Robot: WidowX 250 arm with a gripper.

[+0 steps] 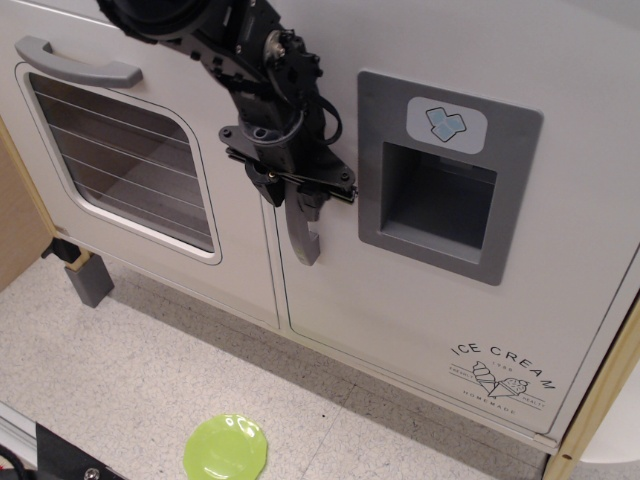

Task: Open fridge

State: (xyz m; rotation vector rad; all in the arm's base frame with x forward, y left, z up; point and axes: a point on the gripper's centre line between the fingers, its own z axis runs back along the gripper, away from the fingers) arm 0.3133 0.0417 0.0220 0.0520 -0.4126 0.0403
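Observation:
The fridge [400, 310] is a large white toy door with a grey dispenser panel [440, 190], a blue ice-cube sticker and an "ICE CREAM" logo low on the right. The door stands flush with the cabinet front. Its vertical grey handle [304, 238] runs down the door's left edge. My black gripper [290, 193] comes down from the upper left, and its fingers are closed around the upper part of the handle. Only the handle's lower end shows below them.
The white oven door [120, 165], with a wire-racked window and a horizontal grey handle [75, 62], is just left of the fridge. A green plate [226, 449] lies on the speckled floor in front. A grey block [88, 280] stands at the lower left. A wooden post [600, 400] is at the right.

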